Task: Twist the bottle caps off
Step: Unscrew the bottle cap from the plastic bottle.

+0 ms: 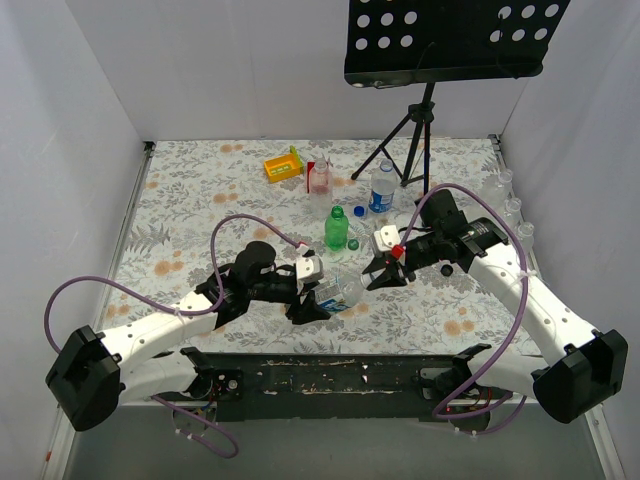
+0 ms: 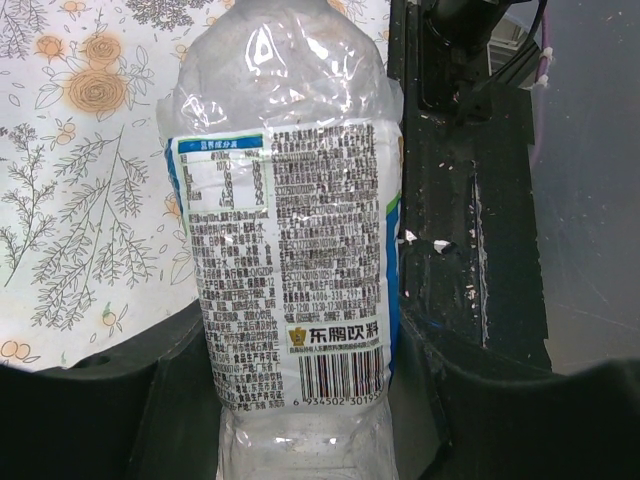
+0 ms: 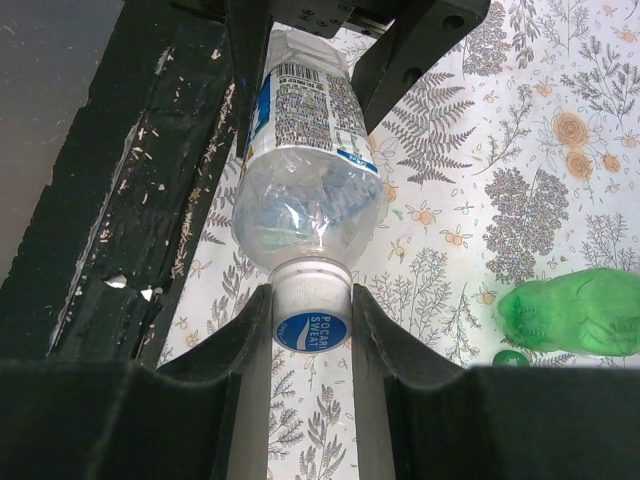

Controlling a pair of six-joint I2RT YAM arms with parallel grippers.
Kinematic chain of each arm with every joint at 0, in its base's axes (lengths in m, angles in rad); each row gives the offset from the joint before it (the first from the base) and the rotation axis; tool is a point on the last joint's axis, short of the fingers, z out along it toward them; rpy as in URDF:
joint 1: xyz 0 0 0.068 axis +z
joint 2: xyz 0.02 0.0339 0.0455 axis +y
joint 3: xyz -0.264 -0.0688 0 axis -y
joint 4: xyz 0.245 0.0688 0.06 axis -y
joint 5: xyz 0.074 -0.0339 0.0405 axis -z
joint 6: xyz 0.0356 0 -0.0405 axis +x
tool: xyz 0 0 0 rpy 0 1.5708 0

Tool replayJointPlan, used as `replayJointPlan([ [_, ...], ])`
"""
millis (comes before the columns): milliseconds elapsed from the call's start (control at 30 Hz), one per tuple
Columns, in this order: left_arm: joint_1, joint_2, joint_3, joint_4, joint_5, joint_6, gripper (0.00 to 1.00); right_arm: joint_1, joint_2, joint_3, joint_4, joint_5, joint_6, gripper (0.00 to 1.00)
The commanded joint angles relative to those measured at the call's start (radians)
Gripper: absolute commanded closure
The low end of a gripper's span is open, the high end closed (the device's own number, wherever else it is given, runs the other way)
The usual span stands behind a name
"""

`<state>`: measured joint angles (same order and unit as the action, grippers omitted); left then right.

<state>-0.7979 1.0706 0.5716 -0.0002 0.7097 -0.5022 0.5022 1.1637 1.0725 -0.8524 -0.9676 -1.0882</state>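
While left gripper [image 1: 320, 299] clamps clear bottle [image 3: 305, 190] mid-body and right gripper [image 1: 374, 277] pinches white cap [image 3: 312, 298], you twist squarely about bottle's axis; avoid side pull.

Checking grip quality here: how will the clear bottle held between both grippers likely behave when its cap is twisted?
The clear bottle looks empty, so probably very light. Its walls are dented and creased, so it likely flexes inside the left gripper. Its glossy label may let it slip round when the right gripper turns the cap.
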Motion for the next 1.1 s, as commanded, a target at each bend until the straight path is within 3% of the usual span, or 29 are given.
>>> replayJointPlan([
  [0,-0.014,-0.038,0.005,-0.070,0.074,0.019,1.00,-0.031,-0.019,0.006,0.108,0.076,0.020,0.92],
  [467,-0.015,-0.031,0.010,-0.084,0.060,0.025,1.00,-0.031,-0.019,-0.009,0.154,0.061,0.112,0.82],
  [800,-0.014,-0.034,0.008,-0.095,0.050,0.033,1.00,-0.051,-0.022,-0.019,0.204,0.053,0.211,0.53],
  [1067,-0.014,-0.070,-0.004,-0.103,-0.012,0.045,1.00,-0.091,-0.048,-0.022,0.199,0.020,0.249,0.43],
])
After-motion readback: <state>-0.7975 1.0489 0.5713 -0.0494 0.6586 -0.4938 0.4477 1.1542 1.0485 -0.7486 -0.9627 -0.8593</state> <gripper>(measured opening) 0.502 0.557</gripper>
